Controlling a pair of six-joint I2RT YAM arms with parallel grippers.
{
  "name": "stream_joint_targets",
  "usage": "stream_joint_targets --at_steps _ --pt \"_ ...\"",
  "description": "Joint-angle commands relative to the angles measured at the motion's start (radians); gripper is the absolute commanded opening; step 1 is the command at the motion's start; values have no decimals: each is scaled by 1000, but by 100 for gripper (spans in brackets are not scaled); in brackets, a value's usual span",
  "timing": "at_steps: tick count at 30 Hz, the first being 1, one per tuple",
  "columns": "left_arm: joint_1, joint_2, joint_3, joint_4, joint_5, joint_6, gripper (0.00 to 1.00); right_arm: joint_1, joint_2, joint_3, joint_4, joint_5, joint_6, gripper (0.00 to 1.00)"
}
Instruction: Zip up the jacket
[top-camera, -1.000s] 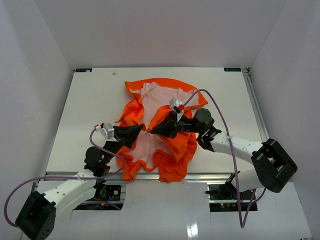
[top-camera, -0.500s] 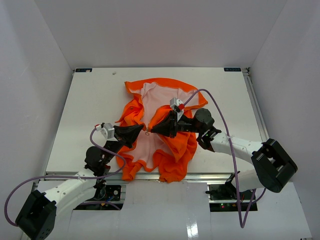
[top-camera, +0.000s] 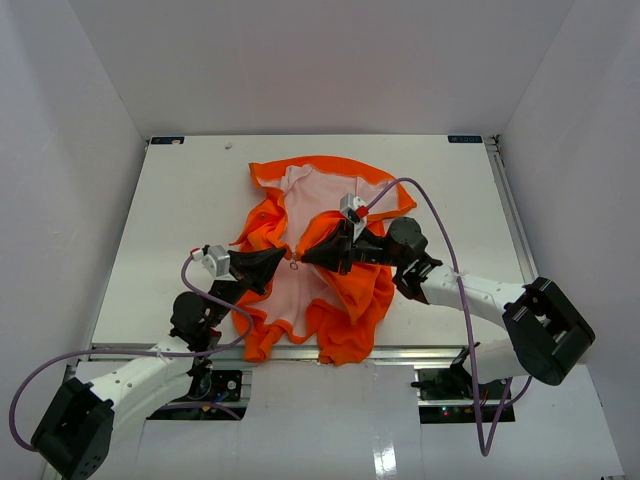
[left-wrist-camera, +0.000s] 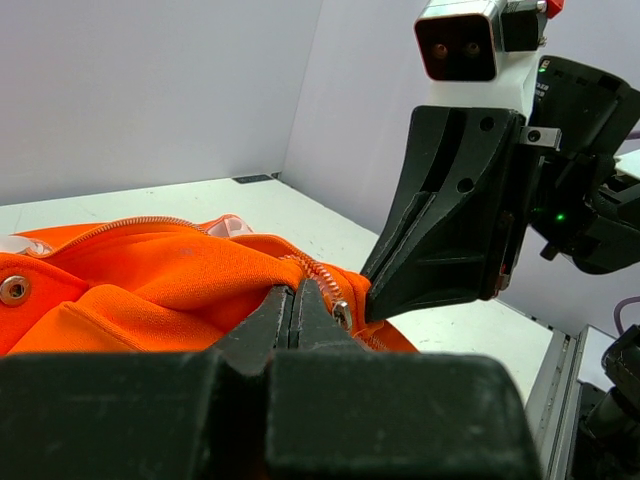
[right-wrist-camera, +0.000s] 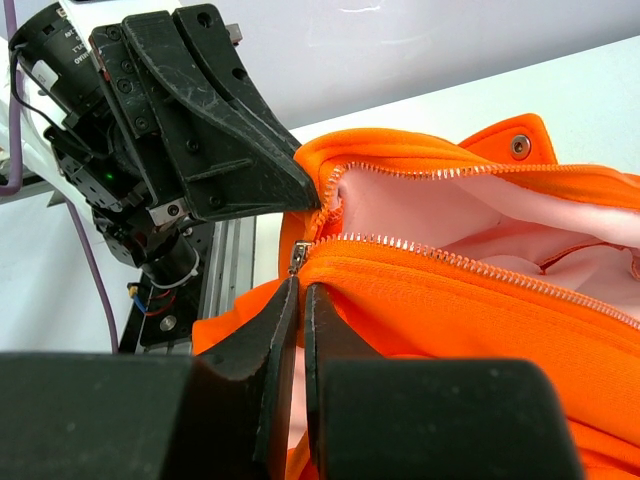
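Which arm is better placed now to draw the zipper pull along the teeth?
Right. The right gripper seems to pinch the cloth nearest the zipper pull, while the left gripper only clamps the jacket edge beside it.

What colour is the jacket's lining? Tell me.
The lining is pale pink-white, clearest in the right wrist view.

The jacket (top-camera: 355, 300) lies on the table (top-camera: 180, 200); left tool (top-camera: 287, 262) and right tool (top-camera: 303, 260) seemingly meet mid-front.
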Motion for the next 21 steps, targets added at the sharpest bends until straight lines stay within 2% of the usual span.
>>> stream_joint_targets --at_steps 1,10,21 --pt "-4 3 6 23 15 35 0 5 -26 55 51 33 -1 8" --pt "-4 0 16 -21 30 86 0 5 -31 67 19 46 -17 8" --pt "-4 17 39 -51 163 97 0 5 -34 87 -65 59 -83 8"
